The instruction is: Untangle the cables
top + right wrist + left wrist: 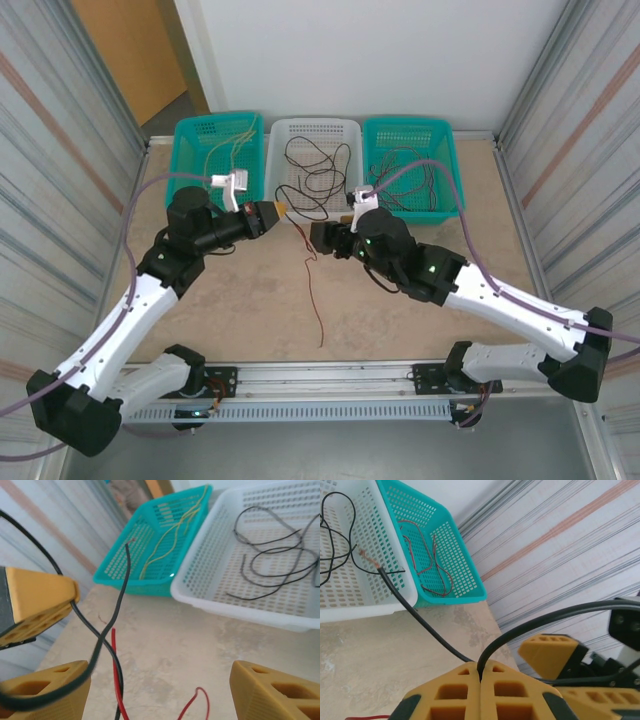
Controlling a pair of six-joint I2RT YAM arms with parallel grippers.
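Upper left: teal basket [190,135] holds yellow cables [225,150], apparently sorted by colour.
Centre: left end effector [480,675] clamped on a black cable [420,617], likely lifting it off the red cable [315,300] on the table [240,300].
Right: right end effector [159,685] open, the black cable against one finger, probably placed to regrasp.

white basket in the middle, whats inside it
Loose black cables lie on the white basket's floor. The left hand covers its near left corner, so anything there cannot be seen.
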